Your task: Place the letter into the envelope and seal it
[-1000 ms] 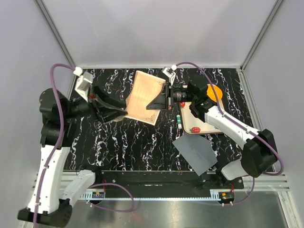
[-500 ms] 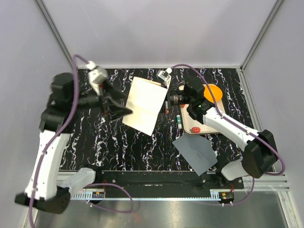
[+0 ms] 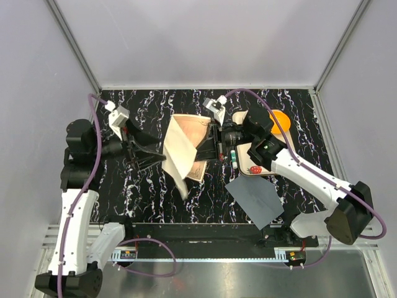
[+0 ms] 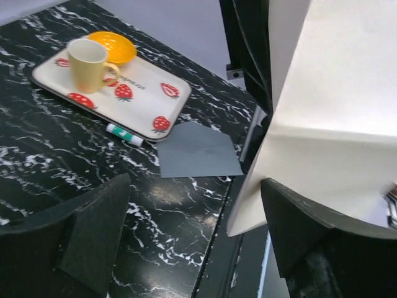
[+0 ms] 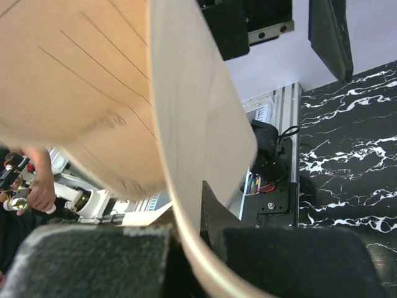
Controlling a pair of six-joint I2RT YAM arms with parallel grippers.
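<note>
Top external view: thin tan creased paper letter [image 3: 182,148] up in air, bent, between two claws. Right claw [image 3: 208,145] at its right edge, left claw [image 3: 155,153] just beside its left side. Flat dark grey paper envelope [image 3: 254,202] lies on black marbled table [image 3: 142,186], well apart from letter

Left wrist view: left claw wide open, holds nothing. Letter close by one finger [image 4: 310,242]. Envelope just beside cream strawberry tray [image 4: 146,105]

Right wrist view: right claw closed tight, pinching curved letter
</note>
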